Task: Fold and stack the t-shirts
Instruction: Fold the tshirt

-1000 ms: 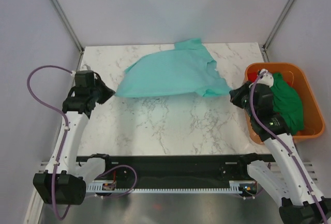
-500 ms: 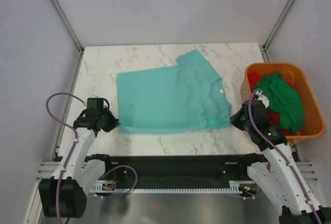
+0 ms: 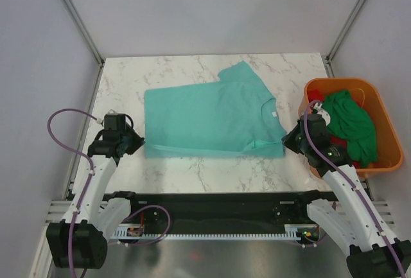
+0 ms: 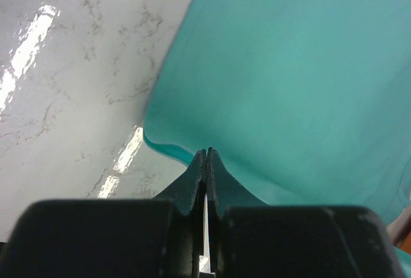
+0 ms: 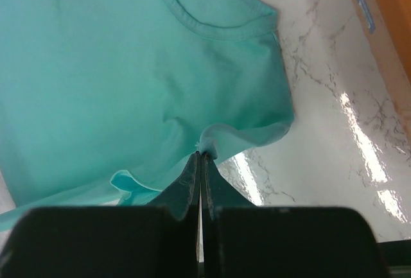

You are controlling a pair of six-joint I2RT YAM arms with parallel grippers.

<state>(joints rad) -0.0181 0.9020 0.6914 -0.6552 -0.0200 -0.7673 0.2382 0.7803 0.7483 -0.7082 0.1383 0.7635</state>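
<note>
Only the overhead view takes in the whole marble table [image 3: 192, 169] and the teal t-shirt [image 3: 212, 121] spread flat across its middle. It also shows the orange tub [image 3: 340, 80] at the right edge, holding the green t-shirt [image 3: 350, 121] and red t-shirt [image 3: 313, 106]. The wrist views show the grips: the left gripper [image 4: 207, 153] is pressed together on the near-left hem, and the right gripper [image 5: 200, 156] pinches a puckered near-right edge.

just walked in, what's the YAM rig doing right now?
The teal t-shirt lies spread on the marble table. The left arm and right arm each have their jaws shut on its near edge, one at each near corner, with the cloth slightly bunched there. A dark green shirt and a red shirt sit in the orange tub. Nothing is stacked yet.
</note>
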